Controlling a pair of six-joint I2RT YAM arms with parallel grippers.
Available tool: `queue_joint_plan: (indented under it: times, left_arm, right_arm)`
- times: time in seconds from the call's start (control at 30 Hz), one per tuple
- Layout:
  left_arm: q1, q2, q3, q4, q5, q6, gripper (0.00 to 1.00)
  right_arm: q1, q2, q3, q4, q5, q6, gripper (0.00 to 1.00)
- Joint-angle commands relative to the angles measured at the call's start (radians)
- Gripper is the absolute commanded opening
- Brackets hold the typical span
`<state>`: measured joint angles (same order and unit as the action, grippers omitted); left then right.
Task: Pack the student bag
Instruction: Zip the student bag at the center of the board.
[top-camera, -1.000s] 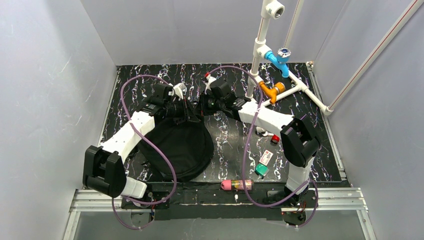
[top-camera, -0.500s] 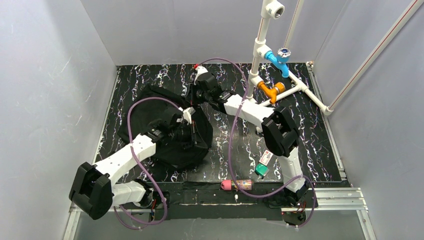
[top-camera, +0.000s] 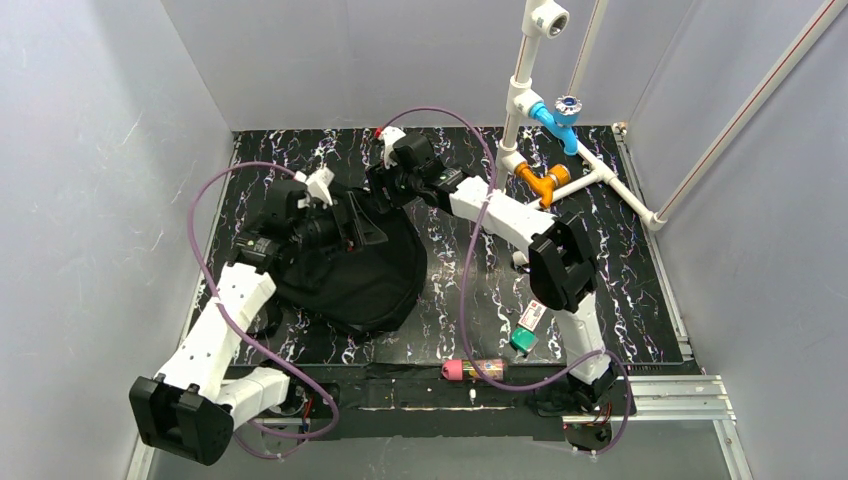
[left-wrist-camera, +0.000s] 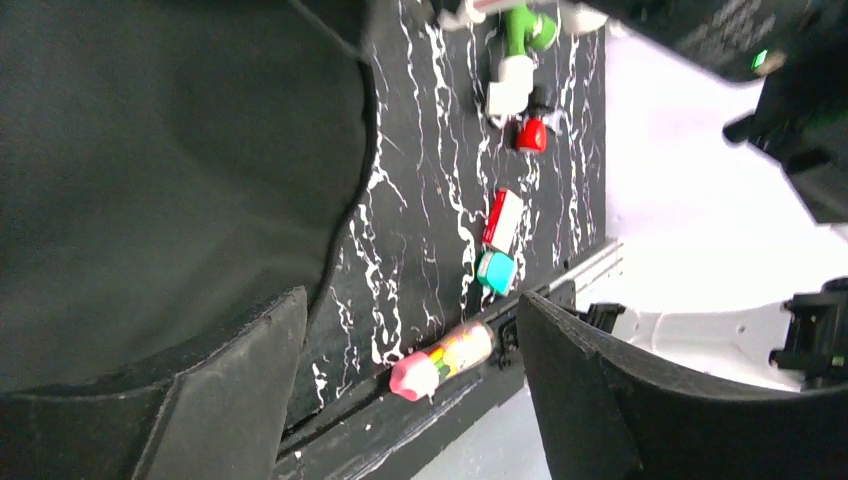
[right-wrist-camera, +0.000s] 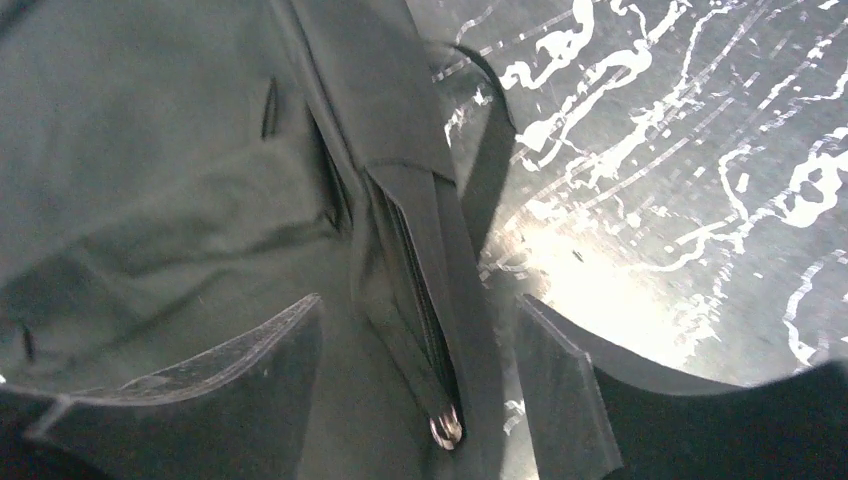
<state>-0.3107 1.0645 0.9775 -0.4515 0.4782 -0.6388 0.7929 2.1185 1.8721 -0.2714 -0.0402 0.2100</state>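
Observation:
The student bag (top-camera: 355, 275), a large soft black backpack, lies left of centre on the marbled mat. My left gripper (top-camera: 360, 228) hovers over its upper part, open, with nothing between its fingers (left-wrist-camera: 225, 400). The bag's fabric (left-wrist-camera: 170, 170) fills the left of that wrist view. My right gripper (top-camera: 374, 194) is just behind it at the bag's far edge, also open. It straddles a zipper strip of the bag (right-wrist-camera: 150, 150), whose metal zipper pull (right-wrist-camera: 447, 430) lies between the jaws, untouched by either.
Small items lie to the right on the mat: a pink-capped tube (top-camera: 475, 370) at the near edge, a teal block (top-camera: 524, 340) and a red-and-white packet (top-camera: 533, 315). A white pipe rig with a blue valve (top-camera: 565, 110) and orange fitting (top-camera: 545, 182) stands at the back right.
Both grippers were shut earlier and now stand open. The left arm has swung back and to the left over the bag, and the bag's fabric has settled.

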Motion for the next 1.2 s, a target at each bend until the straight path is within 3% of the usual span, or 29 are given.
queue_joint_plan:
  times: [0.0,0.17,0.33,0.37,0.43,0.47,0.67,0.87,0.97,1.03,1.17]
  left_arm:
    - [0.077,0.006,0.063,-0.132,0.011,0.085,0.78]
    - [0.119,-0.019,0.067,-0.136,-0.044,0.071,0.86]
    - [0.132,-0.008,0.08,-0.145,-0.068,0.046,0.94]
    - [0.133,-0.01,0.079,-0.145,-0.08,0.041,0.94]
    - [0.138,-0.013,0.078,-0.139,-0.093,0.035,0.94]
    - [0.139,-0.014,0.078,-0.134,-0.092,0.033,0.94]
    - [0.145,0.003,0.066,-0.12,-0.069,0.026,0.93]
    - [0.151,0.005,0.044,-0.104,-0.045,0.022,0.93]
    - [0.154,0.001,0.042,-0.104,-0.043,0.029,0.93]
    - [0.157,-0.003,0.04,-0.104,-0.043,0.03,0.93]
    - [0.165,-0.007,0.03,-0.104,-0.048,0.028,0.93]
  right_arm:
    - [0.005,-0.126,-0.07,-0.034,0.01,-0.271,0.79]
    - [0.006,-0.249,-0.238,0.151,-0.051,-0.451,0.86]
    - [0.021,-0.291,-0.38,0.32,-0.147,-0.669,0.8]
    - [0.027,-0.292,-0.399,0.347,-0.148,-0.692,0.74]
    - [0.029,-0.274,-0.388,0.369,-0.163,-0.699,0.47]
    - [0.029,-0.258,-0.358,0.349,-0.174,-0.701,0.39]
    - [0.037,-0.179,-0.266,0.297,-0.203,-0.723,0.39]
    - [0.038,-0.121,-0.247,0.297,-0.145,-0.745,0.52]
    - [0.043,-0.102,-0.248,0.316,-0.056,-0.752,0.53]
    - [0.045,-0.088,-0.246,0.326,0.012,-0.76,0.5]
    - [0.048,-0.077,-0.248,0.35,0.103,-0.747,0.27]
